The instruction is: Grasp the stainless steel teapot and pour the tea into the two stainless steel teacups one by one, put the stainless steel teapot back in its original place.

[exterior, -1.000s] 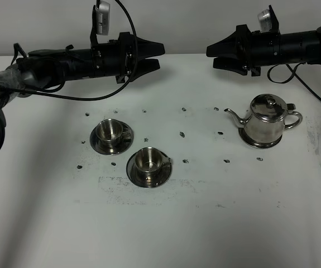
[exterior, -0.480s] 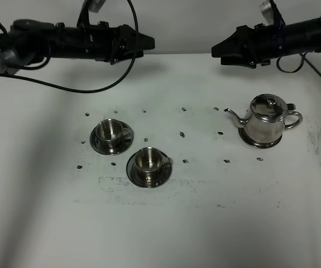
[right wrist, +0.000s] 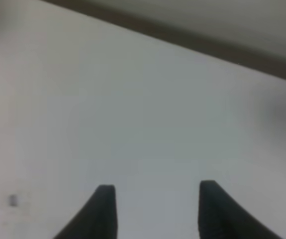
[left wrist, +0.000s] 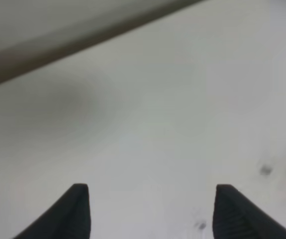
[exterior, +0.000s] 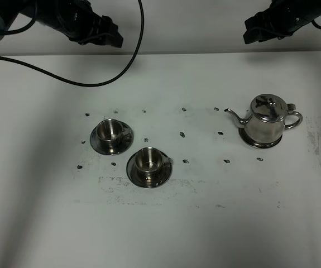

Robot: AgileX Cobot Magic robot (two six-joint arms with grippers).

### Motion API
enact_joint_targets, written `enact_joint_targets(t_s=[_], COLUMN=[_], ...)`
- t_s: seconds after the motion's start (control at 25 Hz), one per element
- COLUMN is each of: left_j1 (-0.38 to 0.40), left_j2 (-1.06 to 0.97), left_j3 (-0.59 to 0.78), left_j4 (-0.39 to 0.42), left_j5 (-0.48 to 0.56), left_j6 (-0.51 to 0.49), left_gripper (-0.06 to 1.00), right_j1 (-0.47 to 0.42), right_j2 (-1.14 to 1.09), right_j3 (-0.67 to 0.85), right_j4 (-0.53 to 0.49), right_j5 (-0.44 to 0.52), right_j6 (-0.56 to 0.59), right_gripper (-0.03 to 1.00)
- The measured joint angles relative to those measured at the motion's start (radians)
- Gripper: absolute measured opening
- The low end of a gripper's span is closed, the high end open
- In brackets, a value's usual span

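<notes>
The stainless steel teapot stands upright on its flat round coaster at the right, spout pointing left. Two stainless steel teacups sit on saucers left of centre: one cup farther left, the other cup nearer the front. My left gripper hangs high over the table's far left edge, well away from the cups. In the left wrist view its fingers stand wide apart over bare table. My right gripper is high at the far right, behind the teapot; its fingers are apart, holding nothing.
The white table carries small dark specks around the cups and teapot and a scuffed patch in front of the nearer cup. A black cable loops down from the left arm over the far left of the table.
Both arms have drawn back and upward toward the table's far edge. The right gripper's fingers have come closer together. Teapot and cups have not moved.
</notes>
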Motion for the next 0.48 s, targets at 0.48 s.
enact_joint_targets(t_s=[0.48], left_j1=[-0.018], left_j2=[-0.486], left_j3=[0.577], left_j4=[0.111], left_j5=[-0.261], left_j6=[0.048], left_gripper=[0.44], right_j1=[0.04], right_j2=[-0.429], right_j3=[0.435], right_j4=[-0.236], right_j5=[-0.006], right_j6=[0.065], right_gripper=[0.4])
